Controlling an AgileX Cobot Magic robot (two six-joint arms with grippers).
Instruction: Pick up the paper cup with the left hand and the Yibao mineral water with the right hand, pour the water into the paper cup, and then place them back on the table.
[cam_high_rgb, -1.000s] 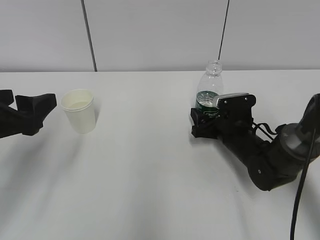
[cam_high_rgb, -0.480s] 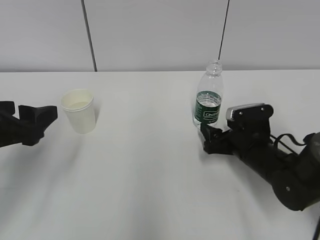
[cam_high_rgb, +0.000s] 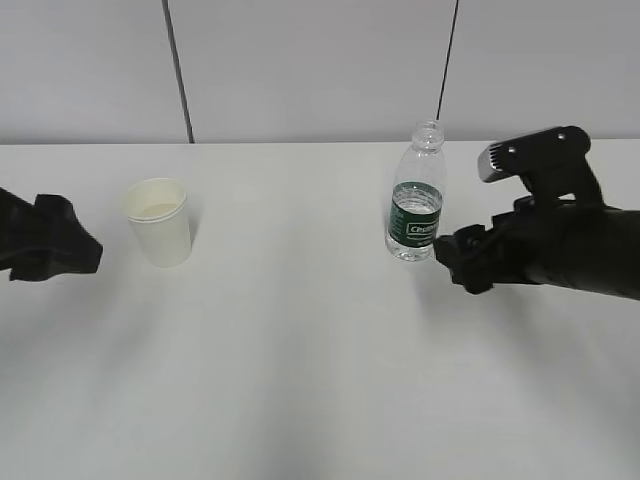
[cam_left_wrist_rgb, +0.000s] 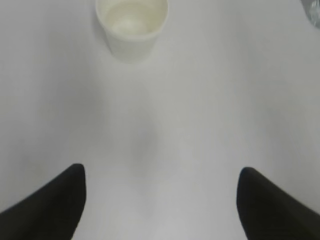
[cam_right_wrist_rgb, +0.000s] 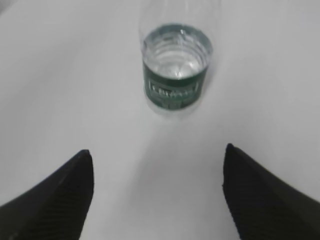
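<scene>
The paper cup (cam_high_rgb: 158, 221) stands upright on the white table (cam_high_rgb: 300, 350) at the left, with liquid inside; it also shows at the top of the left wrist view (cam_left_wrist_rgb: 132, 26). The Yibao mineral water (cam_high_rgb: 417, 195), uncapped with a dark green label, stands upright right of centre; it also shows in the right wrist view (cam_right_wrist_rgb: 176, 75). My left gripper (cam_high_rgb: 80, 245) is open and empty, apart from the cup to its right; in its own view (cam_left_wrist_rgb: 160, 175) the jaws stand wide. My right gripper (cam_high_rgb: 455, 260) is open and empty, just right of the bottle; it also shows in its own view (cam_right_wrist_rgb: 157, 157).
A grey wall (cam_high_rgb: 320, 70) with two dark vertical lines runs behind the table's far edge. The bottle's edge (cam_left_wrist_rgb: 312, 10) shows at the top right corner of the left wrist view. Bare tabletop lies between cup and bottle and in front.
My right gripper has backed off from the bottle to the right and risen. My left gripper has drawn back leftward, away from the cup. Cup and bottle have stayed put.
</scene>
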